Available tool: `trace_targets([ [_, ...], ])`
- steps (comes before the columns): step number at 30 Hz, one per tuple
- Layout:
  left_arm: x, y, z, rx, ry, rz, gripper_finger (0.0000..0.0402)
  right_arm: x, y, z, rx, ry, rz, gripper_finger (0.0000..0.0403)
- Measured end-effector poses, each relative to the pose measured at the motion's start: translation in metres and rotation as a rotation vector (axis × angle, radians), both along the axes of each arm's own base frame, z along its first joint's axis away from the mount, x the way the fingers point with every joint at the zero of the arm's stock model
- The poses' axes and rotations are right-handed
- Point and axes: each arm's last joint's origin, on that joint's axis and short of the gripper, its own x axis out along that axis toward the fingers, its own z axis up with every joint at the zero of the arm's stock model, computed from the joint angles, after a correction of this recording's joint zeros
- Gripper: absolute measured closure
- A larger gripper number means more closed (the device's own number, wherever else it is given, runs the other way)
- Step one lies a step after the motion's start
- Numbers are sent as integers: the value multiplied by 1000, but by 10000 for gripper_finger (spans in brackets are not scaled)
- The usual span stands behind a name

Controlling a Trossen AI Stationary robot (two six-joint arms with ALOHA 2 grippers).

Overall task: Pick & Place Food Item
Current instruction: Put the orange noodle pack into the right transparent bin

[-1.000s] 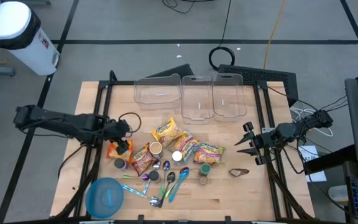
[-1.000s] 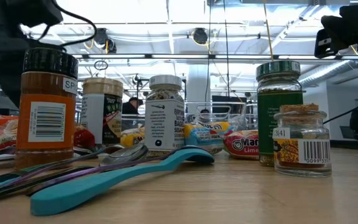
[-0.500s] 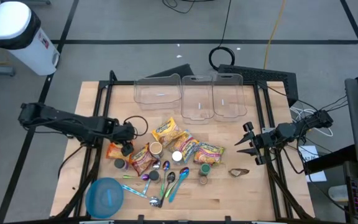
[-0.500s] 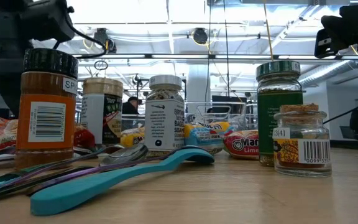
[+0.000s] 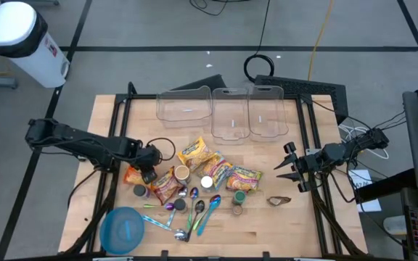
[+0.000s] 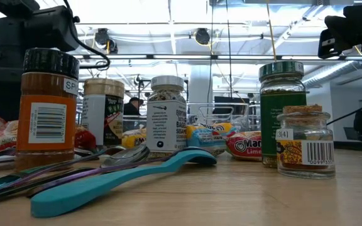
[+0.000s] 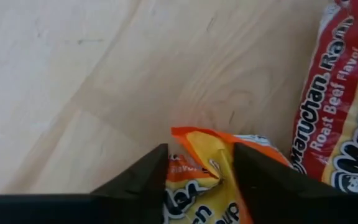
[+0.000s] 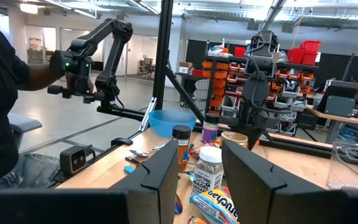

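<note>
The left gripper (image 7: 196, 167) is closing on the crinkled corner of a glossy orange noodle packet (image 7: 213, 186) lying on the pale wood-grain desk (image 7: 73, 74). The right gripper (image 5: 290, 166) hovers, dark fingers apart.

3 bins (image 5: 222, 110) stand behind the noodle packets (image 5: 207, 165) and spoons (image 5: 191, 214).

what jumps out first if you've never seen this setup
The cluttered heap mid-table: ramen packets, spice jars and spoons, with three clear bins behind them and a blue bowl at the near left corner. The left gripper is closing on the edge of the orange ramen packet, while the right gripper waits at the right side.
</note>
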Motion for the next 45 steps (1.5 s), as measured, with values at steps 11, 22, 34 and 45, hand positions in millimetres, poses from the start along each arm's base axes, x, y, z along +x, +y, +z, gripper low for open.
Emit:
trace_targets([
  [11,1,1,7,40,-36,-42,389,0,0,0,0,0,0,287],
  [22,21,7,97,330,-379,-125,393,0,0,0,0,-1,0,287],
  [34,39,17,181,880,-762,-1,398,0,0,0,0,0,0,287],
  [45,115,38,168,897,-971,-135,393,0,-1,4,-13,-42,-32,287],
])
